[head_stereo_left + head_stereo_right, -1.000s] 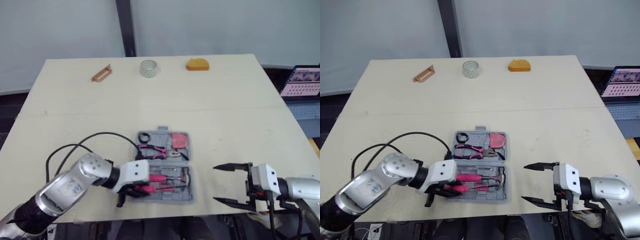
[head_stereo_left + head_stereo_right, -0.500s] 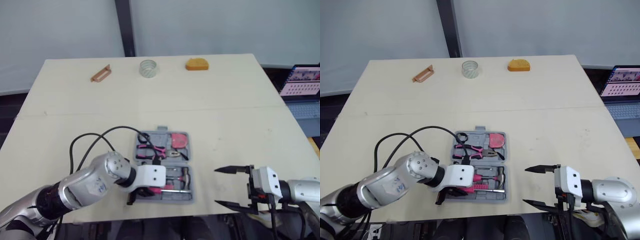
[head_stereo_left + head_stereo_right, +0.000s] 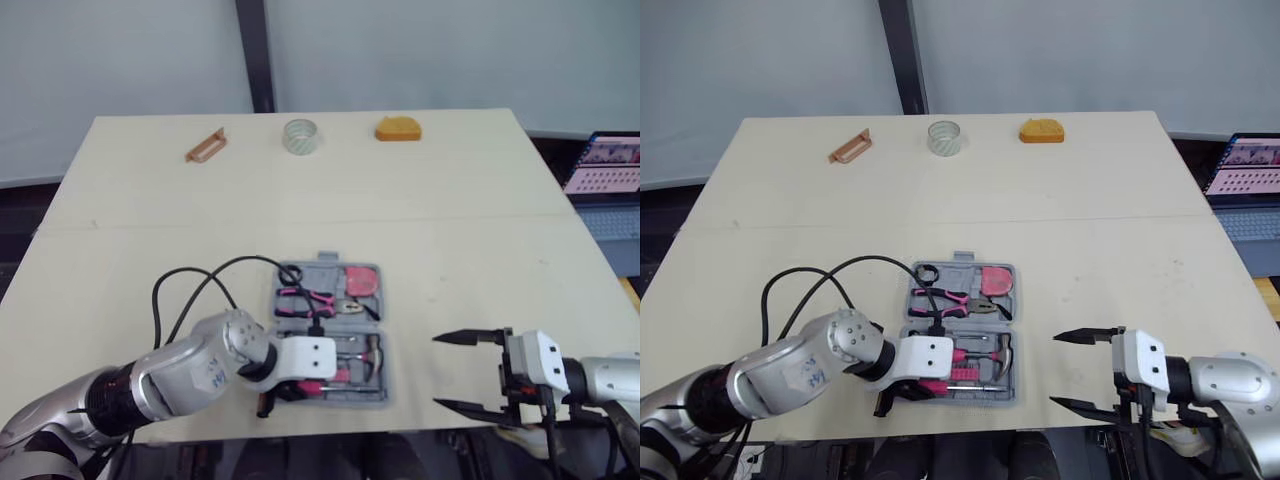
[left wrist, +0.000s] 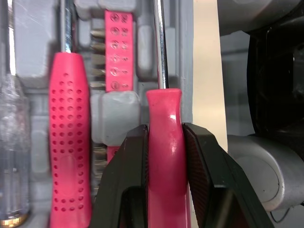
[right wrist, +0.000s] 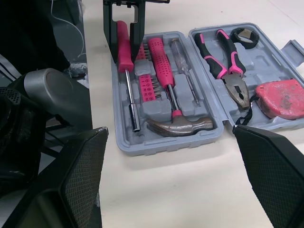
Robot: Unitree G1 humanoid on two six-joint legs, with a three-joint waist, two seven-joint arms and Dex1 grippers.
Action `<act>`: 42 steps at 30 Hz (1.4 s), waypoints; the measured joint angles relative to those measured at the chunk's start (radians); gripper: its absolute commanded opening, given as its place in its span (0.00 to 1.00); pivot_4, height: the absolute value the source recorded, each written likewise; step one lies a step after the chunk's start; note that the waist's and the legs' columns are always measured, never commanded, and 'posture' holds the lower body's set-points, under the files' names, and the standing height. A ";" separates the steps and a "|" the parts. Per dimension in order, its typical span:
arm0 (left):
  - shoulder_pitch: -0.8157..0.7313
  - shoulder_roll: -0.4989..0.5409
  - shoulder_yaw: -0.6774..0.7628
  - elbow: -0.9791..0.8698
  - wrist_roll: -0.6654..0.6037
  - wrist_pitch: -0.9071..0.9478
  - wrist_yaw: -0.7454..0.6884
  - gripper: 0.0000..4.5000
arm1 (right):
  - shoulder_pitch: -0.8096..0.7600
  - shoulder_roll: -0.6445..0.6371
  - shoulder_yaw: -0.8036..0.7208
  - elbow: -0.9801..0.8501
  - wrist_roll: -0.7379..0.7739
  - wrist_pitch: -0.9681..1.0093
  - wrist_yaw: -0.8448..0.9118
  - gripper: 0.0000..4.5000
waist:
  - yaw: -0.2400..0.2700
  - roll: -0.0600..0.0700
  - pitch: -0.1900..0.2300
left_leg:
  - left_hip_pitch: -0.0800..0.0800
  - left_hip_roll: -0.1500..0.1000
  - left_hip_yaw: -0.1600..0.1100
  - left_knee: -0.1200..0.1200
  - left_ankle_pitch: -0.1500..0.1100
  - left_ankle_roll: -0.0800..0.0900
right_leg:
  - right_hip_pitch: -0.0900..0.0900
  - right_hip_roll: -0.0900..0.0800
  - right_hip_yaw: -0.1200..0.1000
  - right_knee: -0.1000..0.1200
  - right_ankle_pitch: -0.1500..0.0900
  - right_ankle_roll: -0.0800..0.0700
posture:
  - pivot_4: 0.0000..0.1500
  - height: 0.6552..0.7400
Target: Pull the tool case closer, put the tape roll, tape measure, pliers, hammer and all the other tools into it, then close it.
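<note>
The grey tool case (image 3: 372, 395) lies open near the table's front edge. In it are pink pliers (image 5: 223, 52), a red tape measure (image 5: 280, 97), a black ring (image 3: 290, 274), a hammer (image 5: 180, 126) and two screwdrivers. My left gripper (image 4: 165, 129) is shut on a pink-handled driver (image 4: 164, 114), which lies in the case's front slot beside the bit strip (image 4: 115, 52). My right gripper (image 3: 436, 371) is open, low over the table to the right of the case. A clear tape roll (image 3: 299, 136) stands at the table's far edge.
An orange object (image 3: 398, 129) and a brown bracket-like piece (image 3: 205, 146) lie at the far edge beside the clear roll. A laptop (image 3: 605, 165) sits off the table's right side. My left arm's black cable (image 3: 200, 290) loops over the table left of the case.
My left gripper has turned a little and sunk slightly over the case's front left part, bringing the pink-handled driver down into the front slot. The right gripper has barely moved.
</note>
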 measured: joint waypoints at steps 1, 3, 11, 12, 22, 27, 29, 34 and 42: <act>0.000 0.000 -0.003 0.000 0.000 0.000 0.001 0.13 | 0.001 0.000 0.000 -0.005 0.000 0.001 0.000 1.00 | 0.000 0.000 0.000 | 0.000 0.000 0.000 0.000 0.000 0.000 | 0.000 0.000 0.000 0.000 0.000 0.000 | 1.00 1.00; -0.001 -0.001 -0.010 0.002 0.000 -0.001 0.002 0.13 | 0.004 0.000 0.000 -0.007 0.001 0.009 0.000 1.00 | 0.000 0.000 0.000 | 0.000 0.000 0.000 0.000 0.000 0.000 | 0.000 0.000 0.000 0.000 0.000 0.000 | 1.00 1.00; -0.043 -0.030 -0.017 0.048 0.002 -0.018 0.006 0.13 | 0.006 0.000 -0.005 -0.020 0.008 0.026 -0.001 1.00 | 0.000 0.000 0.000 | 0.000 0.000 0.000 0.000 0.000 0.000 | 0.000 0.000 0.000 0.000 0.000 0.000 | 1.00 1.00; -0.045 -0.033 -0.022 0.049 0.003 -0.021 0.006 0.13 | 0.011 0.000 -0.009 -0.024 0.009 0.031 -0.002 1.00 | 0.000 0.000 0.000 | 0.000 0.000 0.000 0.000 0.000 0.000 | 0.000 0.000 0.000 0.000 0.000 0.000 | 1.00 1.00; -0.066 -0.047 -0.051 0.069 0.002 -0.039 0.002 0.13 | 0.019 -0.001 -0.039 -0.048 0.011 0.059 -0.007 1.00 | 0.001 0.000 0.000 | 0.000 0.000 0.000 0.001 0.000 0.000 | 0.000 0.000 0.000 0.000 0.000 0.000 | 1.00 1.00; -0.066 -0.049 -0.053 0.068 0.002 -0.037 0.004 0.13 | 0.016 -0.001 -0.039 -0.049 0.011 0.065 -0.009 1.00 | 0.001 0.000 0.000 | 0.000 0.000 0.000 0.001 0.000 0.001 | 0.000 0.000 0.000 0.000 0.000 0.000 | 1.00 1.00; -0.066 -0.053 -0.054 0.068 0.003 -0.034 0.006 0.13 | 0.013 -0.001 -0.039 -0.049 0.011 0.067 -0.009 1.00 | 0.001 0.000 0.000 | 0.000 0.000 0.000 0.001 0.000 0.001 | 0.000 0.000 0.000 0.000 0.000 0.000 | 1.00 1.00; -0.066 -0.058 -0.061 0.064 0.002 -0.028 0.010 0.13 | 0.009 -0.001 -0.039 -0.049 0.011 0.076 -0.010 1.00 | 0.001 0.000 0.000 | 0.000 0.000 0.000 0.001 0.000 0.001 | 0.000 0.000 0.000 0.000 0.000 0.000 | 1.00 1.00; -0.069 -0.057 -0.067 0.048 -0.007 -0.001 0.009 0.37 | 0.006 -0.001 -0.039 -0.049 0.011 0.077 -0.011 1.00 | 0.000 0.000 0.000 | 0.000 0.000 0.000 0.001 0.000 0.001 | 0.000 0.000 0.000 0.000 0.000 0.000 | 1.00 1.00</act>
